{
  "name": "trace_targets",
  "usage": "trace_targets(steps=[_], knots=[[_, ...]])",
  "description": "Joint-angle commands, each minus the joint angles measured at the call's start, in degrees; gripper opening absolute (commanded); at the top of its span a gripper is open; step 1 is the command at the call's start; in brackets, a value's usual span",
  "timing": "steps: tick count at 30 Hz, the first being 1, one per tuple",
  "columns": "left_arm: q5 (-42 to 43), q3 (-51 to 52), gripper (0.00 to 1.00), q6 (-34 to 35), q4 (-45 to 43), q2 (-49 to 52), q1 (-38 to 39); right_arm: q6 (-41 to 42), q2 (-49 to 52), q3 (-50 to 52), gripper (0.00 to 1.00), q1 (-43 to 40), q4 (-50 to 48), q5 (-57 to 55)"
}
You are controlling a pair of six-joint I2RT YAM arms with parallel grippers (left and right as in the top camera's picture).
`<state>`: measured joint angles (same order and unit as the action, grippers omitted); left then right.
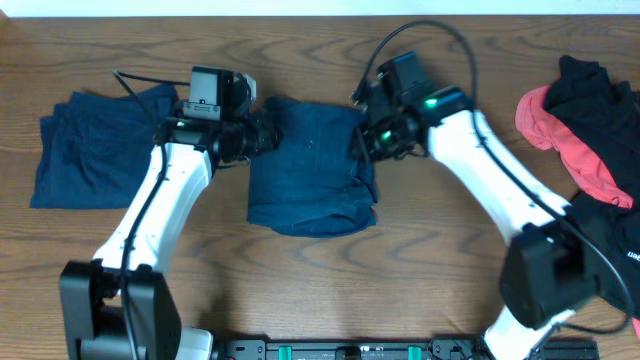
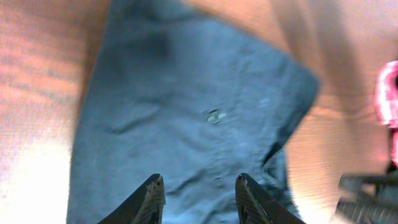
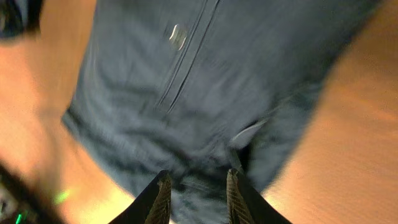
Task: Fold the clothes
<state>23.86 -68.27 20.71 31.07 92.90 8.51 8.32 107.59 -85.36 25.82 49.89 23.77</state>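
Dark navy shorts [image 1: 310,165] lie folded into a compact block at the table's middle. My left gripper [image 1: 264,136] hovers at their left edge and my right gripper [image 1: 363,143] at their right edge. In the left wrist view the left gripper [image 2: 199,186] is open just above the navy shorts [image 2: 186,106], with a metal button [image 2: 216,116] ahead of it and nothing pinched. The right wrist view has the right gripper [image 3: 198,183] open over the shorts [image 3: 217,93], near the fly seam and button [image 3: 178,34]. Cloth shows between its fingers, ungripped.
A second folded navy garment [image 1: 95,150] lies at the left. A heap of black and coral-red clothes [image 1: 585,125] sits at the right edge, beside the right arm's base. Bare wood table [image 1: 420,260] lies in front of the shorts.
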Motion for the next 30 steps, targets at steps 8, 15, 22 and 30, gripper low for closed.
trace_targets(steps=[8, 15, 22, 30], knots=[[-2.0, 3.2, 0.39, -3.0, 5.6, 11.3, 0.3, -1.7, 12.4, 0.0, 0.26, 6.6, 8.7, 0.9], [-1.9, 3.4, 0.38, -3.1, 17.7, 14.8, 1.7, 2.1, 16.3, 0.0, 0.23, 6.1, 11.4, -15.7], [3.5, 3.5, 0.38, -3.0, 23.8, 14.7, 7.9, 4.9, 16.2, -0.3, 0.32, 0.7, 4.6, -35.6], [3.2, 3.5, 0.38, -2.9, 23.2, 9.6, 12.3, 4.9, 15.3, -10.7, 0.32, -3.5, 8.0, -37.9]])
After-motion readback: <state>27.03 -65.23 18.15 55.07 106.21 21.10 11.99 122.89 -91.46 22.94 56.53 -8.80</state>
